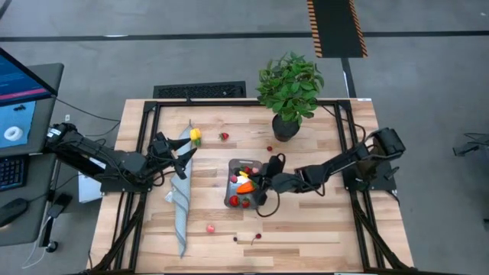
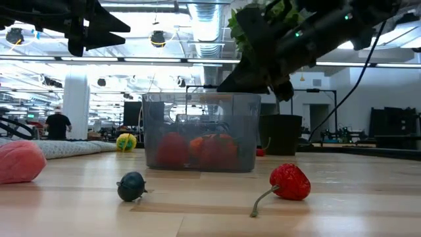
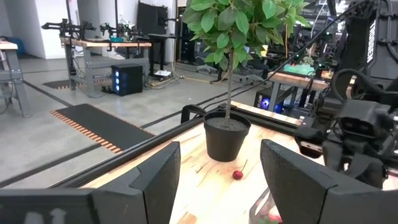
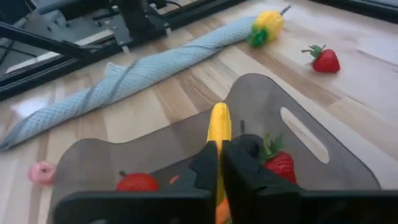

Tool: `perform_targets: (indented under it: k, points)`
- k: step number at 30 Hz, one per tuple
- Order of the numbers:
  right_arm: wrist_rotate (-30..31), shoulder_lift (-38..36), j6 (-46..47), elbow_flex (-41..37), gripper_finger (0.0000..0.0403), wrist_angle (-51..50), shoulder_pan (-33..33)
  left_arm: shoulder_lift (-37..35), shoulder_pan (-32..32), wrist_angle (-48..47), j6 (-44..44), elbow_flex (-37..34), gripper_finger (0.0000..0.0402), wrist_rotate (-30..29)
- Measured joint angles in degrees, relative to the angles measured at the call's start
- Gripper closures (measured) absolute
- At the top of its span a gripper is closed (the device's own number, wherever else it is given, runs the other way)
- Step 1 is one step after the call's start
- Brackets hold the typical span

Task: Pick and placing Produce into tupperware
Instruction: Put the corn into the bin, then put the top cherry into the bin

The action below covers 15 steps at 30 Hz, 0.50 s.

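The clear greyish tupperware (image 1: 231, 169) stands at the table's middle, and also shows in the low view (image 2: 200, 131) and the right wrist view (image 4: 298, 134). Inside it lie red berries (image 4: 138, 182), a strawberry (image 4: 280, 163) and an orange carrot (image 1: 244, 187). My right gripper (image 1: 262, 183) hangs over it, shut on a long yellow piece (image 4: 219, 127). My left gripper (image 1: 180, 156) waits open above the grey cloth strip. Loose produce lies about: a yellow piece (image 1: 195, 136), strawberries (image 1: 224, 136), (image 2: 289, 182), a pink piece (image 1: 210, 228), a dark berry (image 2: 131, 186). My right gripper pinches the long yellow piece between its two fingers (image 4: 205, 163), which lie along it. Its free end (image 4: 219, 112) pokes out beyond the fingertips, over the inside of the tupperware. The fingers come slanting down from the table's right. Whether the piece rests on the produce below, I cannot tell.
A leafy potted plant (image 1: 289, 92) stands at the far edge, with a small red berry (image 3: 237, 175) near its pot. The long grey cloth strip (image 1: 181, 200) lies left of the tupperware. Bare wood shows along the near edge (image 1: 306, 237).
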Motion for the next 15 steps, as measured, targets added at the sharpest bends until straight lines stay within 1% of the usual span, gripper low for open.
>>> perform_targets:
  k: [4, 8, 12, 15]
  points:
    - [-0.31, -0.24, 0.05, 0.06, 0.0307, -0.65, -0.52, 0.00, 0.00, -0.02, 0.00, 0.01, 0.0190, 0.00]
    - [-0.33, -0.95, -0.87, 0.15, 0.0272, -0.24, 0.28, 0.00, 0.00, -0.02, 0.00, 0.02, 0.0190, 0.02]
    - [0.16, -3.21, -2.25, 0.09, 0.0251, -2.22, 0.95, 0.02, 0.00, -0.01, -0.35, 0.01, 0.0190, 0.01]
    - [2.40, -5.03, -2.40, 0.04, 0.0244, -4.75, 1.42, 0.01, 0.00, -0.03, -0.35, 0.01, 0.0190, 0.01]
